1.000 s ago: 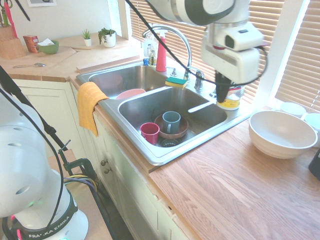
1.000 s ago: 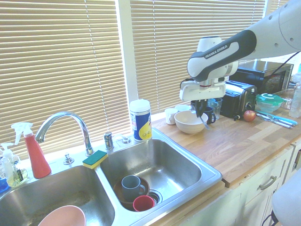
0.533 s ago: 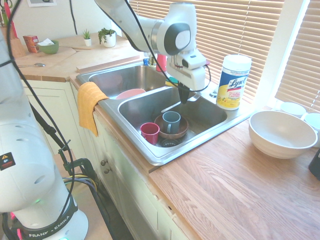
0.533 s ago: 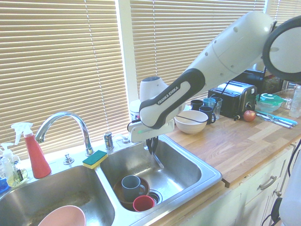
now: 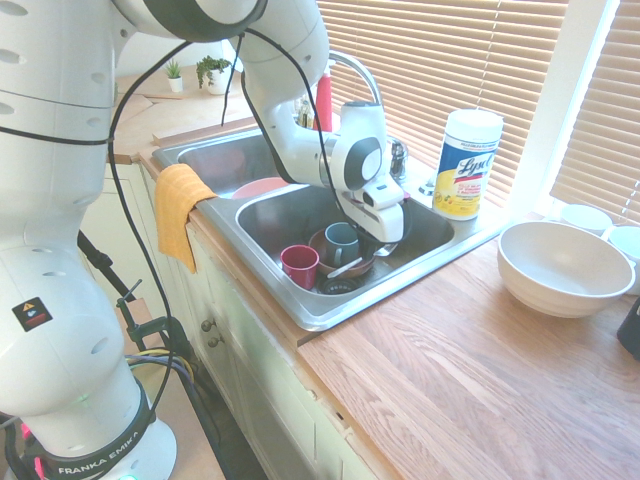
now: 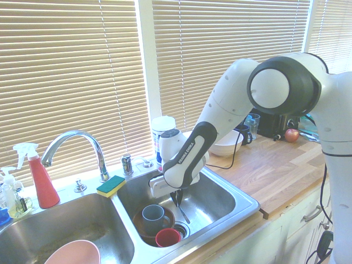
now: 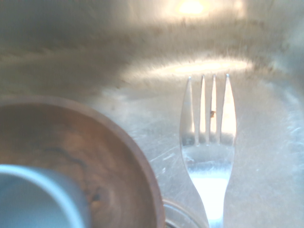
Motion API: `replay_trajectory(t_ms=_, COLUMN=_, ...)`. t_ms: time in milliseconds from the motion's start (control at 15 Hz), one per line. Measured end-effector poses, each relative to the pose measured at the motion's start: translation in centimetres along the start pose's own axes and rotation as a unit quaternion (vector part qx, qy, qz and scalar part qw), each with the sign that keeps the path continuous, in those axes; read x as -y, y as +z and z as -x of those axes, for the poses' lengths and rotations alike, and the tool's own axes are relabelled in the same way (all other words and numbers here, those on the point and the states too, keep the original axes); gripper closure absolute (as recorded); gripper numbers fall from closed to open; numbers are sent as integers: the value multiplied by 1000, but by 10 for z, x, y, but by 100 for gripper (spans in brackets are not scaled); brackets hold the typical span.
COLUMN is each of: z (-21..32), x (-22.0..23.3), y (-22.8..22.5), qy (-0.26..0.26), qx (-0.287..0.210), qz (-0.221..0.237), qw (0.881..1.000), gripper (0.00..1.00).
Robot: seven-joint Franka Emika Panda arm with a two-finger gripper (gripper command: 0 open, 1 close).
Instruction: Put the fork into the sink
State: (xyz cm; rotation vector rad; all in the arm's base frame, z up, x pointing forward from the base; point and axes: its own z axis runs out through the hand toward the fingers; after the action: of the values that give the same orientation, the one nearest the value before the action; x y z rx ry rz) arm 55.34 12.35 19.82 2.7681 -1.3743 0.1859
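Pincer [image 6: 177, 193] sits low inside the right basin of the sink [image 5: 420, 262], and you can read its fingers as clamped on the upper handle of the fork [image 6: 181, 210]. My reading of why: you want the fork carried down close to the steel before letting go, so it lands quietly and does not bounce out or clatter onto the crockery.

Fork position: hanging below the pincer, over bare basin floor, just beside the brown bowl [image 6: 139, 224] that holds the grey mug [image 6: 152, 215]. In the second exterior view the fork lies at about 3 o'clock from that bowl, with the red cup [image 6: 166, 237] at about 7 o'clock from the handle end. Whether the handle end already touches the floor, I cannot tell.

Axis and heading: the long axis is tilted, not plumb. In the second exterior view it runs from the pincer toward 5 o'clock, handle end leading and lower, tines on the other side of the grip. The wrist view shows four tines spread flat toward the camera, over steel, with the brown bowl's rim [image 7: 133, 156] close alongside.

Judgement: the fork is inside the sink volume but not yet released; your remaining step is opening the pincer.
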Motion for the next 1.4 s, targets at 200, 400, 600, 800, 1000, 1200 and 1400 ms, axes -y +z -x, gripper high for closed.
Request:
replay_trajectory(t_ms=200, z=4, x=-6, y=34, qy=5, qx=7, qz=9, qw=1000, gripper=100)
replay_trajectory(t_ms=400, z=14, x=-8, y=56, qy=15, qx=31, qz=18, qw=999, gripper=0)
replay_trajectory(t_ms=600, z=14, x=-9, y=62, qy=10, qx=40, qz=20, qw=999, gripper=0)
replay_trajectory(t_ms=800, z=12, x=-9, y=62, qy=7, qx=44, qz=18, qw=999, gripper=0)
replay_trajectory(t_ms=1000, z=8, x=-10, y=62, qy=10, qx=44, qz=15, qw=999, gripper=0)
replay_trajectory(t_ms=1200, z=4, x=-7, y=50, qy=5, qx=39, qz=7, qw=999, gripper=0)
replay_trajectory(t_ms=1400, z=-3, x=3, y=-17, qy=-8, qx=28, qz=-1, qw=1000, gripper=0)
